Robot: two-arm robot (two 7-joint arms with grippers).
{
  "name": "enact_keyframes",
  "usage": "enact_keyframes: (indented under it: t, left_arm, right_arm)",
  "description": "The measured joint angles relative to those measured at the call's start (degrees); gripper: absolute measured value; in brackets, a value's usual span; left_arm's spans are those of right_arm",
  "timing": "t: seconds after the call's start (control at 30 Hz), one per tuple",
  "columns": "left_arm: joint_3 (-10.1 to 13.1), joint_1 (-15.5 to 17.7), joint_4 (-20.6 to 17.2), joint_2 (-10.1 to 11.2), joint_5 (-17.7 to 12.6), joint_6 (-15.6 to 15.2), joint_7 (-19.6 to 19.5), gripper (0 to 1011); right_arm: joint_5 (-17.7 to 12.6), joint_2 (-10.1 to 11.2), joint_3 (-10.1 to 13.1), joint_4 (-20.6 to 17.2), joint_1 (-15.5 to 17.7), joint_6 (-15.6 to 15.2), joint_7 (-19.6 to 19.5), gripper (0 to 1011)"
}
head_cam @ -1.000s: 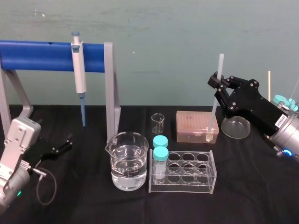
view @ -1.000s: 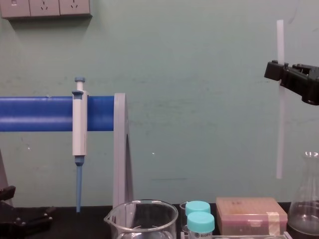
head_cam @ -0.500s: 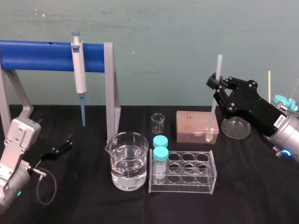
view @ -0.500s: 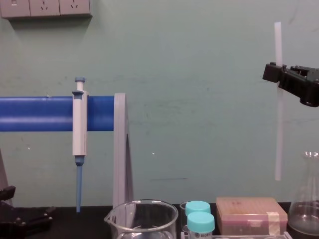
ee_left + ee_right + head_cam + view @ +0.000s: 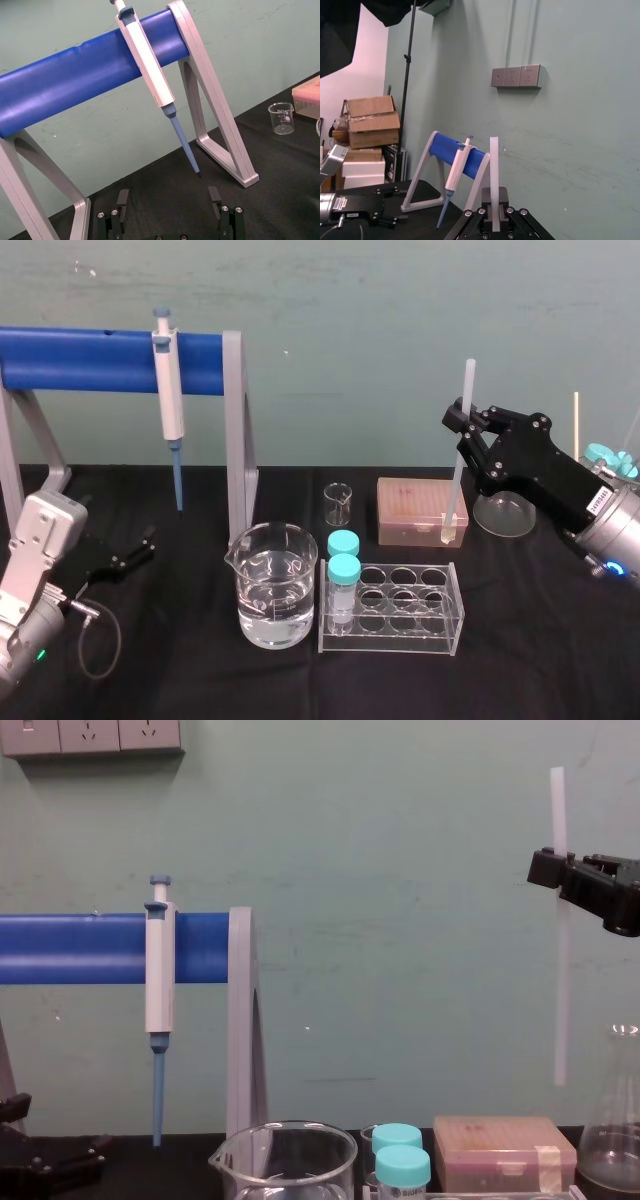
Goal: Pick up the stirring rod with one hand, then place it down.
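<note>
Stirring rod [image 5: 562, 990] hangs near upright, clear of the table [image 5: 540, 640], long axis vertical, its lower end above the pinkish tip box [image 5: 505, 1152], seemingly at the right corner; depth is hard to judge. Right gripper [image 5: 463, 420] has its jaws clamped on the rod's upper part. Set-down likely needs lowering and tilting flat. Left gripper [image 5: 167, 200] sits parked far left, jaws apart, well away

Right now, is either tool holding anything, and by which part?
The right tool grips the stirring rod by its upper part; the left tool holds nothing.
</note>
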State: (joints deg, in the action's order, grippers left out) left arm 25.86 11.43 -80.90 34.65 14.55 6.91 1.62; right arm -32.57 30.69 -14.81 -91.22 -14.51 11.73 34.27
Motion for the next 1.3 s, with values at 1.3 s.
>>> enact_keyframes:
  t: [1.3]
  left_arm:
    - [0.0, 0.0, 0.0, 0.0, 0.0, 0.0, 0.0, 1000]
  right_arm:
    - [-1.4, 0.1, -3.1, 4.3, 1.9, -0.4, 2.7, 70]
